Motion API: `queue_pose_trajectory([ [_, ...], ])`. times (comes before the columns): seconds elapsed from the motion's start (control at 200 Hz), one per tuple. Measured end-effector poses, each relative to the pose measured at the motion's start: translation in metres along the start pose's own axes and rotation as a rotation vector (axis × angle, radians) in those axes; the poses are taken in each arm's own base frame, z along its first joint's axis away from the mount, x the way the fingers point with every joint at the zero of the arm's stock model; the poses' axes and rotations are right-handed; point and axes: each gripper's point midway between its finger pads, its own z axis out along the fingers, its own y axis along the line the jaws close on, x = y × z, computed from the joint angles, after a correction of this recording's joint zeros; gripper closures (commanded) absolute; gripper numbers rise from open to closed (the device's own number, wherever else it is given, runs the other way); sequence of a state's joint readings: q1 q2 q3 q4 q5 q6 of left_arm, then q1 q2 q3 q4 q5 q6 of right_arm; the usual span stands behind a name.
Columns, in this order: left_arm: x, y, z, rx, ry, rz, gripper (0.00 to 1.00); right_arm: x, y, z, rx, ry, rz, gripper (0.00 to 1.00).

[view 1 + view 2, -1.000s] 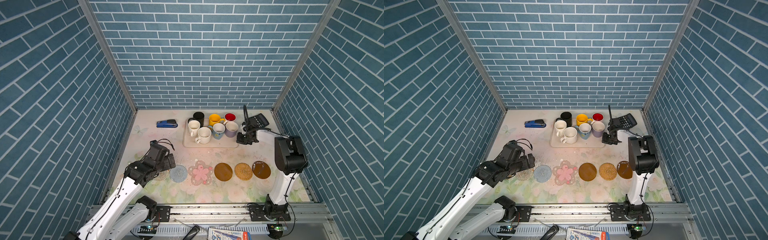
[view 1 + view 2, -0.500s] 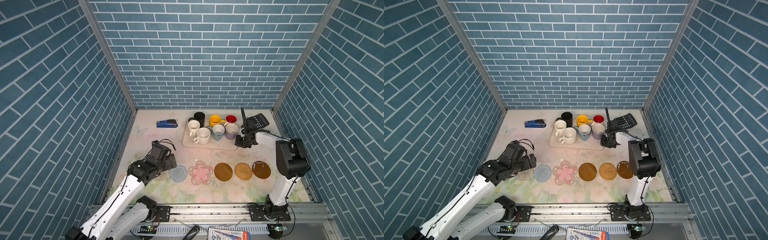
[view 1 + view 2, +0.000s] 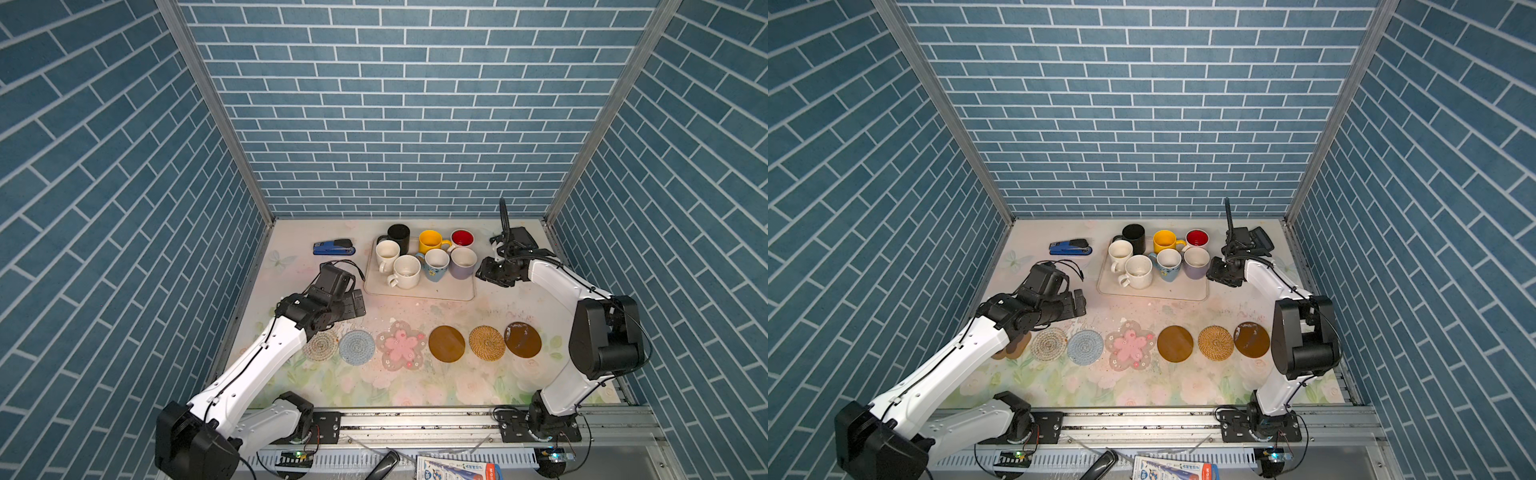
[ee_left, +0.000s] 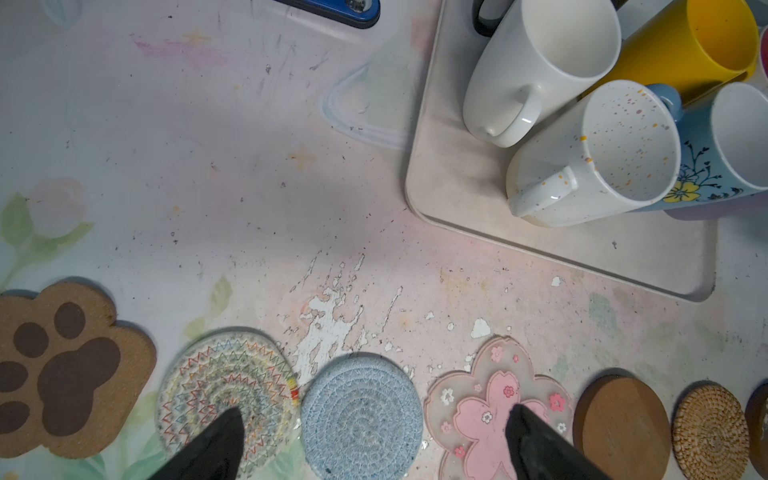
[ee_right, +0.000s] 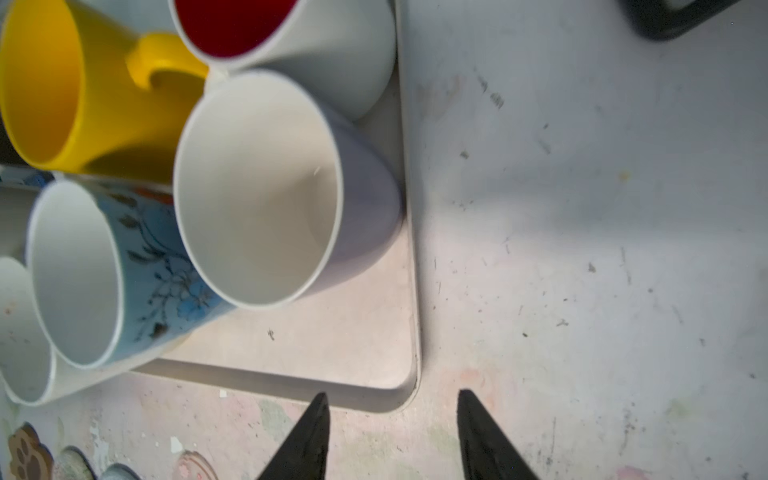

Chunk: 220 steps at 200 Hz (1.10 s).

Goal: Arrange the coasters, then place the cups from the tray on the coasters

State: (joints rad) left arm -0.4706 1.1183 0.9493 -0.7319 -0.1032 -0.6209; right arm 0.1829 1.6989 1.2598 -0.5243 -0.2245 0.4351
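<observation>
Several cups stand together on the cream tray (image 3: pixel 436 291), among them a lavender one (image 3: pixel 462 262), a flower-print blue one (image 3: pixel 436 264) and a speckled white one (image 4: pixel 594 153). The coasters lie in a row nearer the front, from the paw (image 3: pixel 1013 347) to a brown disc (image 3: pixel 1251 339). My left gripper (image 3: pixel 357 303) hangs open above the blue-grey coaster (image 4: pixel 361 415), holding nothing. My right gripper (image 5: pixel 392 399) is open and empty, low beside the tray's corner (image 5: pixel 409 386), just right of the lavender cup (image 5: pixel 266 187).
A blue stapler (image 3: pixel 333 247) lies left of the tray. A black calculator (image 3: pixel 1254 239) sits behind my right wrist at the back right. Blue brick walls close in the left, right and back sides.
My right gripper has gone from shut to open and risen beside the tray's corner. My left arm has moved slightly away from the coaster row, still open.
</observation>
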Motion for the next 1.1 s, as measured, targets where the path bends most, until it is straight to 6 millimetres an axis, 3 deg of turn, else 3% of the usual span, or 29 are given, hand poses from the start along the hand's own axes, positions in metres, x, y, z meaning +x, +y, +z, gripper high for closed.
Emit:
queue_pose_trajectory([
  [0.13, -0.012, -0.009, 0.006, 0.008, 0.008, 0.01, 0.01, -0.036, 0.002, -0.003, -0.01, -0.045, 0.029, 0.48],
  [0.26, -0.018, -0.011, 0.012, 0.005, 0.019, 0.013, 0.01, -0.06, 0.001, 0.009, -0.004, -0.048, 0.041, 0.45],
  [0.475, -0.021, -0.004, 0.018, -0.007, 0.034, -0.003, 0.01, -0.078, 0.003, 0.03, -0.003, -0.017, 0.049, 0.42],
  [0.71, -0.02, -0.003, 0.034, -0.015, 0.067, -0.011, 0.01, -0.089, 0.012, 0.026, -0.011, -0.026, 0.029, 0.57],
  [0.83, -0.022, -0.005, 0.039, -0.011, 0.074, -0.014, 0.01, -0.097, 0.026, 0.017, -0.025, -0.043, -0.007, 0.6],
  [0.97, -0.025, -0.008, 0.042, -0.004, 0.074, -0.016, 0.01, -0.11, 0.053, 0.002, -0.059, -0.08, -0.064, 0.53],
  [1.1, -0.025, -0.008, 0.042, -0.003, 0.072, -0.016, 0.01, -0.114, 0.08, 0.004, -0.074, -0.088, -0.122, 0.56],
])
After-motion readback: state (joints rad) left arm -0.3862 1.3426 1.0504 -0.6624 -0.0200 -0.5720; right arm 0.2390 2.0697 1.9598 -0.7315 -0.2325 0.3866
